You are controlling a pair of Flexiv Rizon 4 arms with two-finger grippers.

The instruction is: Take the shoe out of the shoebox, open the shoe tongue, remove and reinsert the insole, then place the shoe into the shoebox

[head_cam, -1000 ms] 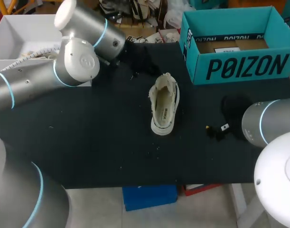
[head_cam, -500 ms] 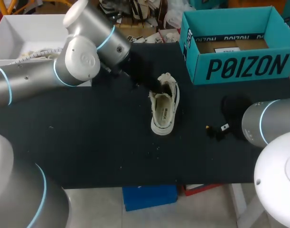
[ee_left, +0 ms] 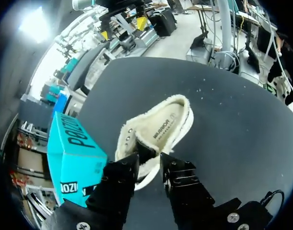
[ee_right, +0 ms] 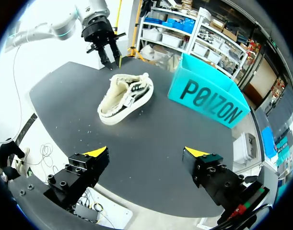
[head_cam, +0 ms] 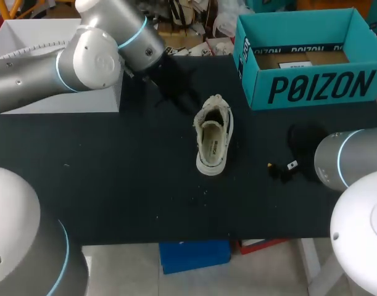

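The shoe (head_cam: 213, 139) lies out of the shoebox (head_cam: 311, 89), its tongue pulled open, the rest apparently yet to do; left gripper (ee_left: 150, 162) narrow-jawed at its far end, right gripper (ee_right: 145, 152) wide, empty.

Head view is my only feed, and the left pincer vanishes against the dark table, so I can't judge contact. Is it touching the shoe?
Observer: No. In the right wrist view the left pincer hangs clear of the shoe, beyond its laced end, with a gap between them.
Operator: Are its fingers open?
Observer: Yes. The left wrist view shows its fingers slightly apart, with the shoe's eyelet end visible through the gap and nothing gripped.
Operator: And the right pincer?
Observer: The right wrist view shows the right pincer wide open over the table, holding nothing, with the shoe ahead of it.
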